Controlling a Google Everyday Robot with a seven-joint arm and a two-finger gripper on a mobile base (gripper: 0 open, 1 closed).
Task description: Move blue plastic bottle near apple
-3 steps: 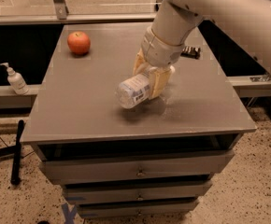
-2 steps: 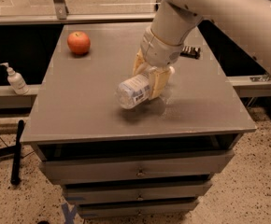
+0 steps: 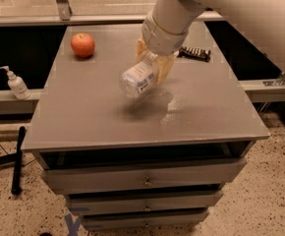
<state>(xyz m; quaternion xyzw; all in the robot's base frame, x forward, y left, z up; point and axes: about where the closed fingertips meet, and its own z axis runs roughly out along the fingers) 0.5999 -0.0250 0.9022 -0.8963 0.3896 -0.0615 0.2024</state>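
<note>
The gripper (image 3: 153, 64) hangs over the middle of the grey table (image 3: 83, 122), its tan fingers (image 3: 165, 67) closed around the blue plastic bottle (image 3: 139, 78). The bottle is held tilted, its near end pointing down and to the left, clear of the tabletop with its shadow below. The apple (image 3: 82, 44) sits at the far left corner, well apart from the bottle. A dark snack bar (image 3: 195, 53) lies at the far right, and a white pump bottle (image 3: 15, 83) stands on a ledge left of the table.

We count one gripper (image 3: 153, 64) over the one table (image 3: 93, 119), clamping one blue plastic bottle (image 3: 138, 77). Left of the gripper sits one apple (image 3: 82, 44), farther left one pump bottle (image 3: 16, 84), right one snack bar (image 3: 195, 53), and below three drawers (image 3: 132, 173).
</note>
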